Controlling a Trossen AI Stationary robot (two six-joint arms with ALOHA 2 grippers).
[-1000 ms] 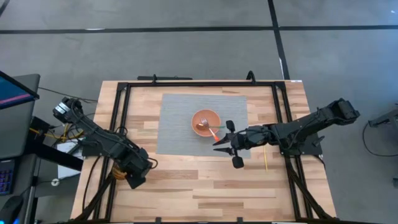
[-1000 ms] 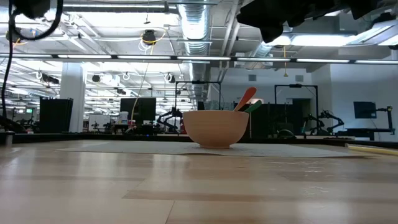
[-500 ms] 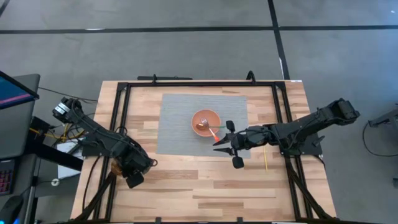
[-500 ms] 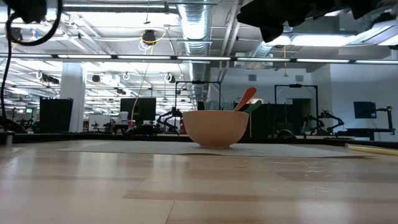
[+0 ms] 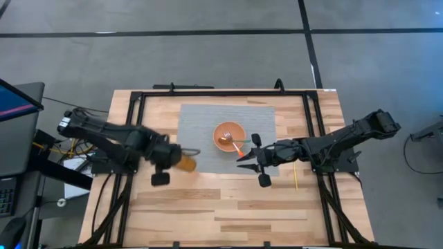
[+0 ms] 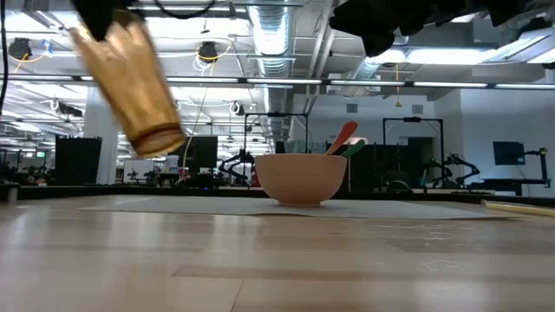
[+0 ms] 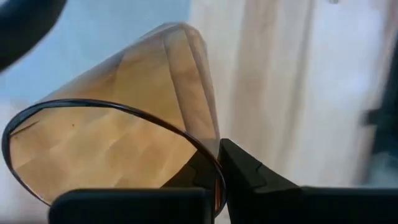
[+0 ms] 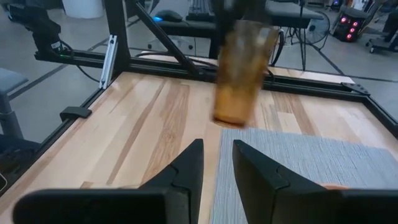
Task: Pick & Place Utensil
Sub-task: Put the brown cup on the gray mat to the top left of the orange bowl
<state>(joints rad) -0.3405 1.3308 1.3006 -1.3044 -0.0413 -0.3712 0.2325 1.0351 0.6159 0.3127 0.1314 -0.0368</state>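
Observation:
An amber see-through cup (image 5: 185,164) hangs over the left edge of the grey mat (image 5: 201,124), with my left gripper (image 5: 171,160) shut on it. The low view shows the cup (image 6: 130,82) tilted and high above the wood. A pink bowl (image 5: 228,135) rests on the mat and holds a fork and orange and green utensil handles (image 6: 344,137), which lean on its rim. My right gripper (image 5: 243,160) hovers just right of the bowl, open, with nothing between its fingers (image 8: 186,168). My left gripper pinches the cup's rim (image 7: 214,163), one finger inside the cup and the other finger (image 7: 245,171) outside its wall. The cup is lifted clear of the table and hangs tilted, its base (image 6: 160,139) lowest and pointing toward the mat.
A thin yellow stick (image 5: 295,176) lies on the wood by the right rail. A black frame (image 5: 208,93) runs around the tabletop. Bare wood stretches along the near side (image 5: 221,214).
My left gripper has swung from the near left corner up and toward the mat, bringing the amber cup with it. The cup now hangs clear of the table and has come into the low view.

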